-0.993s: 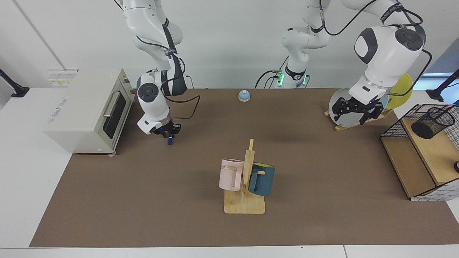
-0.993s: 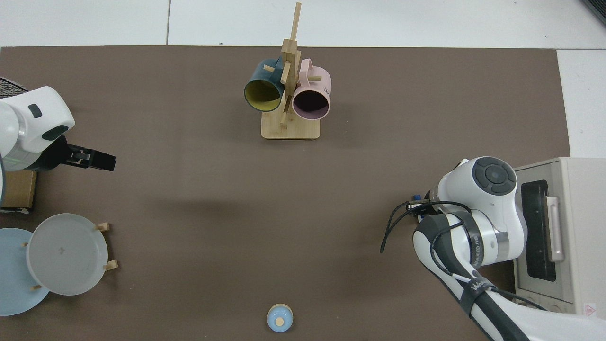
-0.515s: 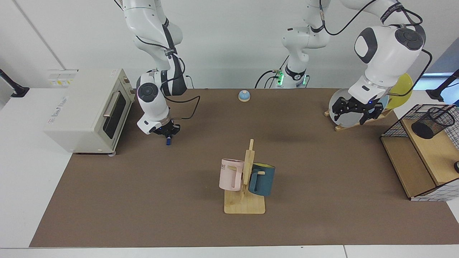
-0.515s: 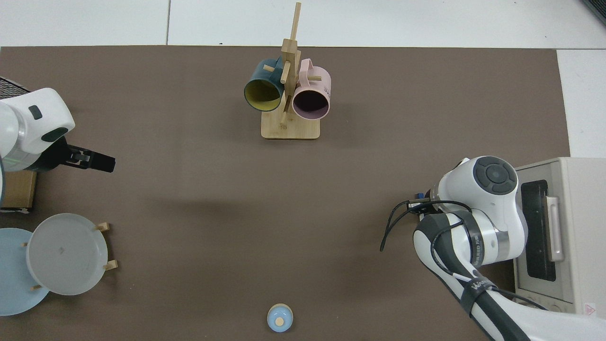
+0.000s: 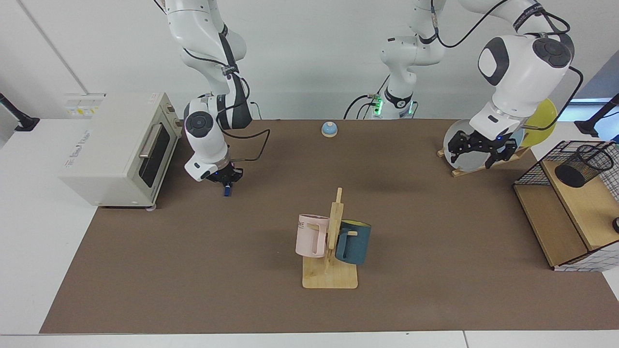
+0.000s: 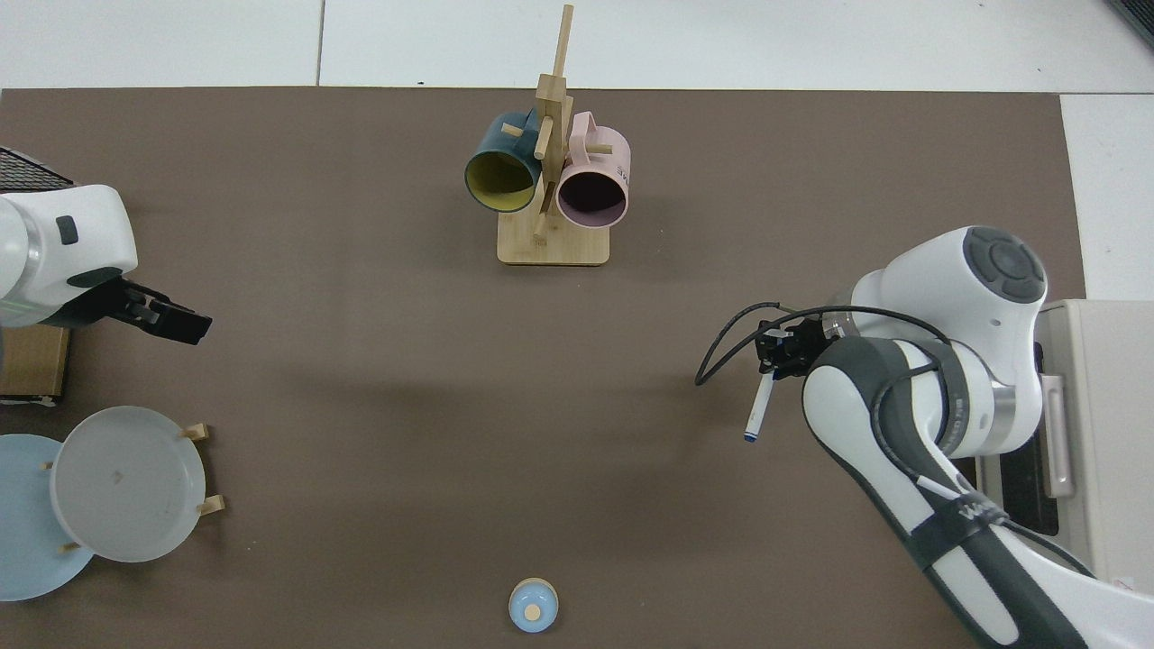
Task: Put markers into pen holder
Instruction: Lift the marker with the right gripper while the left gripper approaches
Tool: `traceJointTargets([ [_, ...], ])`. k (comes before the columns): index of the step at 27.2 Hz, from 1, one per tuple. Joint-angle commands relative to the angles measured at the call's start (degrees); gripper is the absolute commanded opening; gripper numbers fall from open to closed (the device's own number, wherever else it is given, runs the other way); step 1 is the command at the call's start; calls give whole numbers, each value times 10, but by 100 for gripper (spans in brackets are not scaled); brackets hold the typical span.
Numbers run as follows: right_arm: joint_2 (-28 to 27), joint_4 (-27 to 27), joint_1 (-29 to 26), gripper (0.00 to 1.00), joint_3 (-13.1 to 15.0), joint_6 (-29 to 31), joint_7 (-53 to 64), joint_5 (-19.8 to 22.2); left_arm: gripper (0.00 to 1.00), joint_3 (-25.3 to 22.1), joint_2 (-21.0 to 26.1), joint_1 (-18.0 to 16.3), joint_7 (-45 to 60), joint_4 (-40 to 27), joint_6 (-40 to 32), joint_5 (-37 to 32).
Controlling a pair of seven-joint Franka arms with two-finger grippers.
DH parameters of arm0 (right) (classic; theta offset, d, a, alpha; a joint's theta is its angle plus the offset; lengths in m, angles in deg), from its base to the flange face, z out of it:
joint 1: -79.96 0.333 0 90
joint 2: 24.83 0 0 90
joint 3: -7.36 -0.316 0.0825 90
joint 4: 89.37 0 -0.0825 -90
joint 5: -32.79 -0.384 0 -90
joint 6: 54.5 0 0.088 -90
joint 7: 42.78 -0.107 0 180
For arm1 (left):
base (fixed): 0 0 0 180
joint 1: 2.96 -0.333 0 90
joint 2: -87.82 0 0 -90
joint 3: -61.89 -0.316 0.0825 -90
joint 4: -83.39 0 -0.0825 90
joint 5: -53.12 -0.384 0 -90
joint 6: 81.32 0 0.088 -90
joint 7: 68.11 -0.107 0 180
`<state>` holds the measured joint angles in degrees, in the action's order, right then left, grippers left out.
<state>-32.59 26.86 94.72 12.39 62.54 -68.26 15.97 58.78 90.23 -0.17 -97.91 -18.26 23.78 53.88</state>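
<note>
1. The right arm bends down from its base beside the cream toaster oven (image 5: 121, 147), wrist pointing at the brown worktop (image 5: 242, 270); the right gripper (image 5: 226, 180) hangs just above the mat.
2. Its fingers are closed on the slim white-barrelled marker with a blue cap (image 6: 757, 410). From above, the barrel slants out from the fingers with its blue end free; from the front, only the blue end (image 5: 226, 191) shows beneath them, clear of the worktop.
3. The left arm waits over the far side, its left gripper (image 5: 478, 151) (image 5: 465, 150) in front of the grey plate on a wooden rack, fingers spread apart and empty.
4. The small black wire-mesh pen holder (image 5: 582, 166) stands on the wooden shelf inside a black wire-grid frame (image 5: 532, 166), well apart from the marker.
</note>
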Motion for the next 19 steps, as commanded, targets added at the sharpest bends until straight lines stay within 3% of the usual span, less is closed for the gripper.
traceJointTargets([
  [1, -40, -107, -7, 0, -1, -76, -107, -75, 100, -11, -16, 5, -109, -21, 7, -1],
  [3, -45, -133, -9, 0, -1, -97, -135, -96, 100, -12, -16, 5, -154, -20, 7, -1],
  [10, -42, -139, -4, 0, -1, -112, -216, -209, 100, -9, -13, 11, -372, -16, 17, 9],
  [15, -44, -158, 17, 0, -3, -100, -299, -262, 100, -1, -12, 13, -450, -14, 11, 21],
  [19, -45, -163, 56, 0, -2, -62, -350, -295, 100, 0, -13, 34, -502, -14, 7, 23],
])
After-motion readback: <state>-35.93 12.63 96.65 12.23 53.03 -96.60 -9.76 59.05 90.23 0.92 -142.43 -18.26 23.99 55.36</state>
